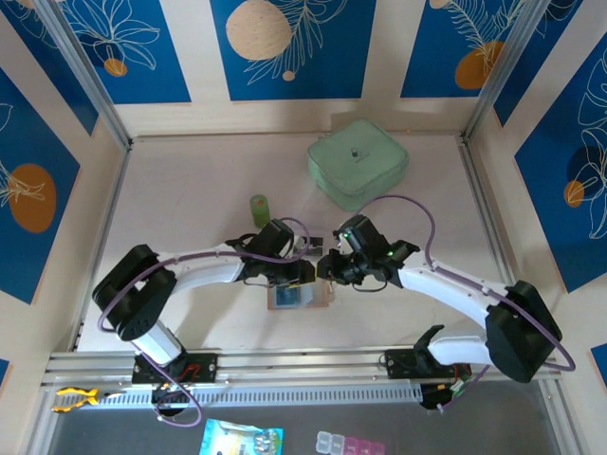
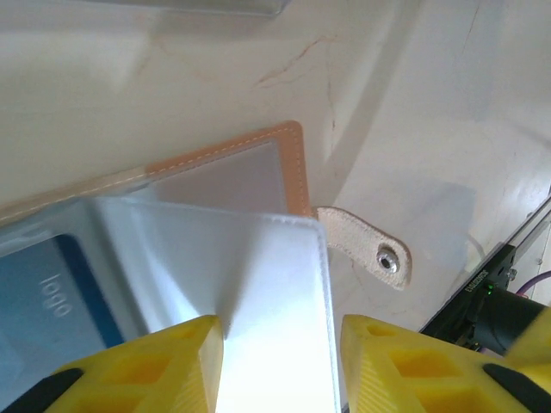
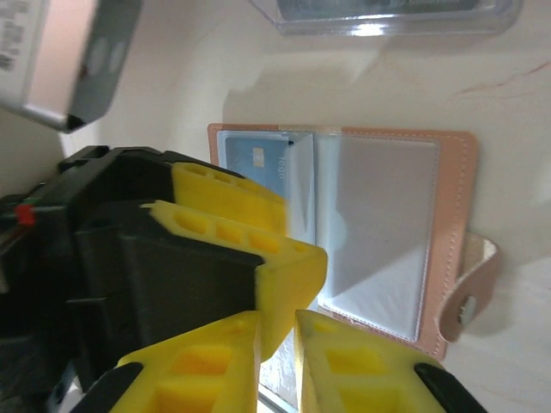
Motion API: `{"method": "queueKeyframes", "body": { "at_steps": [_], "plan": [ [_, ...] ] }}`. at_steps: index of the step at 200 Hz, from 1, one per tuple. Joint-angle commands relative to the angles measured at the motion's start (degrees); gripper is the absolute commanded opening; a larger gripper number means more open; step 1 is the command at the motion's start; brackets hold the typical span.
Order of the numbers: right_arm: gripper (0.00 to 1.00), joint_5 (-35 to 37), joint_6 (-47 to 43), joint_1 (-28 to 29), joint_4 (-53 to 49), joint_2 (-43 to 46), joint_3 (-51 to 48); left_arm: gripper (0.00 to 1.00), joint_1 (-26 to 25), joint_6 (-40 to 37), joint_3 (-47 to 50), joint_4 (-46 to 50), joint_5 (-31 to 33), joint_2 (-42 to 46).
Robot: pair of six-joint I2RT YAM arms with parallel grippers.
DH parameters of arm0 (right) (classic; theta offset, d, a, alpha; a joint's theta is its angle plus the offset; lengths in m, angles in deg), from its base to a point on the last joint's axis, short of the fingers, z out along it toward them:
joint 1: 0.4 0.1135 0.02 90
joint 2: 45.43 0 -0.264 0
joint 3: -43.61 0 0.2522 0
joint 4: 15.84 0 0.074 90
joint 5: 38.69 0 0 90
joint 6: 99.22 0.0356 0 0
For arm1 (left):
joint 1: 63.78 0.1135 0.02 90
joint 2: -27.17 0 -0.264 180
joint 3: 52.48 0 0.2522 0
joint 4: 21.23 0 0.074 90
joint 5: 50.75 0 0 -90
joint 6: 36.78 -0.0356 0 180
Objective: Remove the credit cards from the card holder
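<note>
Straddling one clear sleeve [image 2: 275, 275] with the left tool [image 2: 280, 331], jaws parted, clamping nothing. Crowding in beside it with the right tool [image 3: 277, 331], fingers nearly together, no telling whether pinching the sleeve's edge. Lying open and flat beneath both, toward the near edge of the desk [image 1: 190, 190]: one card holder [image 3: 383, 232], showing one blue credit card [image 3: 258, 163] in a pocket and one snap tab [image 2: 370, 245] past its tan border. Leaving open desk either side; sitting well apart beyond, one pale green box [image 1: 358, 163].

Blue floral panels [image 1: 285, 47] line pale walls [image 1: 379, 114] around a beige table [image 1: 190, 180].
</note>
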Motion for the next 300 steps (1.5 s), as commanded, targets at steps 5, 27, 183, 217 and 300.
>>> {"method": "queueKeyframes", "body": {
  "at_steps": [5,27,183,217,300],
  "plan": [
    [0.21,-0.02,-0.99,-1.90,-2.80,3.76,-1.92,0.43,-1.19,0.50,-2.95,0.06,-1.35,-2.15],
    [0.21,-0.77,-1.01,-3.15,-3.21,5.63,-3.01,0.43,-1.68,0.50,-4.26,-0.11,-1.58,-3.61],
    [0.22,-3.43,-0.99,-1.57,-0.60,-0.85,0.35,0.41,1.39,-2.05,0.97,2.88,2.29,4.57],
    [0.22,-3.89,-1.31,0.60,0.34,-6.13,3.29,0.41,3.49,-1.80,5.41,3.14,3.48,9.36],
    [0.22,-6.07,-2.55,5.44,2.24,-20.23,11.26,0.36,7.26,-1.00,13.94,3.42,4.73,16.93]
  ]
}}
